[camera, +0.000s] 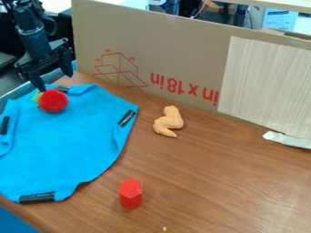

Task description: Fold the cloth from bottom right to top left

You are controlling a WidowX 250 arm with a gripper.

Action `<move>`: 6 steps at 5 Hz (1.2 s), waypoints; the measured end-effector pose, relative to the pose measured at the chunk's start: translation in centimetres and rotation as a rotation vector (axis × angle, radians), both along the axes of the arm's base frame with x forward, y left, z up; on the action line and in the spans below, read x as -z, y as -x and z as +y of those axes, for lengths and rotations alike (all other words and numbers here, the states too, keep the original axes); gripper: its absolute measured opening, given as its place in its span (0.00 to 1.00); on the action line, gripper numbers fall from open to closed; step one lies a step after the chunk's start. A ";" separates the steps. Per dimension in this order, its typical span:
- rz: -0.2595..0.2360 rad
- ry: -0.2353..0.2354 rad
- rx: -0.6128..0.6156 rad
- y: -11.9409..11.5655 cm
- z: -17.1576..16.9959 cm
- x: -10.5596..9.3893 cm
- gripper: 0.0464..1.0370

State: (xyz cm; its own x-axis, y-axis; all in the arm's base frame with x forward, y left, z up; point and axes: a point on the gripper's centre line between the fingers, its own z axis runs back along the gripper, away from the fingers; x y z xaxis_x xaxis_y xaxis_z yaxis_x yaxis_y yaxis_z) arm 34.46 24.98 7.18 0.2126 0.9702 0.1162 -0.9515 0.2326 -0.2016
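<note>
Although its edges pucker in places, the blue cloth [67, 145] lies spread below the gripper [56, 82], the main fold not made. The step judged in hand is to take the lower-right edge, well apart from the gripper. It calls for a straight descent, a shallow pinch of fabric only, then a slow, low diagonal draw back towards the gripper's present place; a hurried pull could drag the whole cloth.

Gripper: fingers well parted, nothing between them. Whether the nearer fingertip touches the red ball with a green top [53, 101], just below, cannot be settled from this angle. The ball, resting on the cloth, could roll or be covered by the fold.

Farther right and below the gripper, the toy chicken wing [170, 121] and red hexagonal block [130, 194] stand apart from the cloth on the wood-grain tabletop [213, 182].
</note>
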 end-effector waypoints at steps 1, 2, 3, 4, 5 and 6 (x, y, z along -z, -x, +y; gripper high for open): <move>0.035 0.029 0.008 0.3 -0.4 1.7 0.96; 0.063 0.076 0.075 1.5 -1.8 3.6 0.96; 0.043 0.060 0.170 2.5 -2.8 3.0 0.96; 0.005 0.060 0.361 4.4 -3.8 1.9 0.96; -0.022 0.029 0.609 6.2 -5.2 0.3 0.96; -0.030 -0.059 0.862 7.9 -6.5 -0.5 0.96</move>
